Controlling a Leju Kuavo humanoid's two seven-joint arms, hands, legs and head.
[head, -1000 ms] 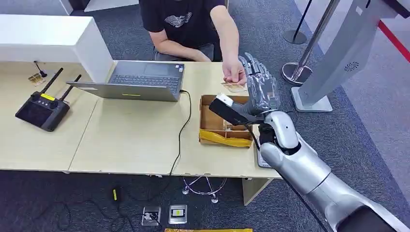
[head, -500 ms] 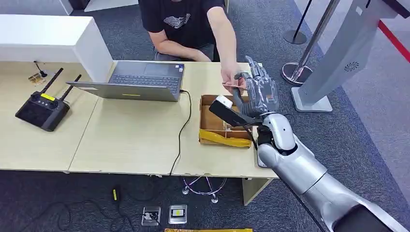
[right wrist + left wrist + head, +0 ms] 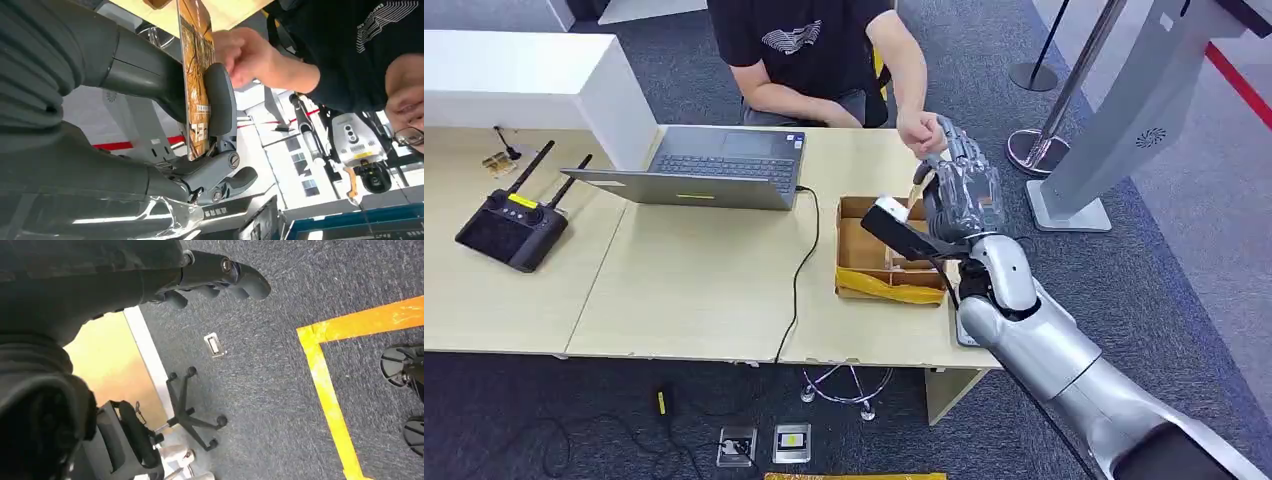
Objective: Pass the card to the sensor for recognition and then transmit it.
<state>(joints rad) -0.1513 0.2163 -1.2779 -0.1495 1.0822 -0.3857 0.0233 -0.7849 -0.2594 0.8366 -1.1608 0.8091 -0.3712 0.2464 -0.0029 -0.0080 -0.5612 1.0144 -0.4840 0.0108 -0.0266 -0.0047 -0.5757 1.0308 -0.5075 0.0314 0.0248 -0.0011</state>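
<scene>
The right hand (image 3: 961, 190) stands raised over the far end of the box (image 3: 854, 258), and the right wrist view shows the card (image 3: 196, 80) held edge-on, pinched between the thick thumb and a dark finger (image 3: 220, 100); the remaining fingers are partly hidden, so their spread cannot be read. In the head view the card (image 3: 915, 191) shows as a thin pale strip at the left side of the right hand, just beyond the box. The person's hand (image 3: 920, 131) hovers close above the right hand; in the right wrist view it lies just beside the card, and contact with the card cannot be confirmed. Judged progress: the card is secured in the robot's grasp, which suggests the pick-up stage is complete. Presentation to the sensor and the onward transfer appear outstanding. No device can be identified with certainty as the sensor; a black unit with a white tip (image 3: 894, 226) shows over the box but is part of the robot's own right arm. The left hand (image 3: 220, 277) hangs beside the body over the carpet, its fingers open and extended and holding nothing. Count: one card, one box, one laptop (image 3: 714, 168) to the left of the box, one controller (image 3: 512, 228) far to the left of the box, one person seated behind the table (image 3: 694, 290).
</scene>
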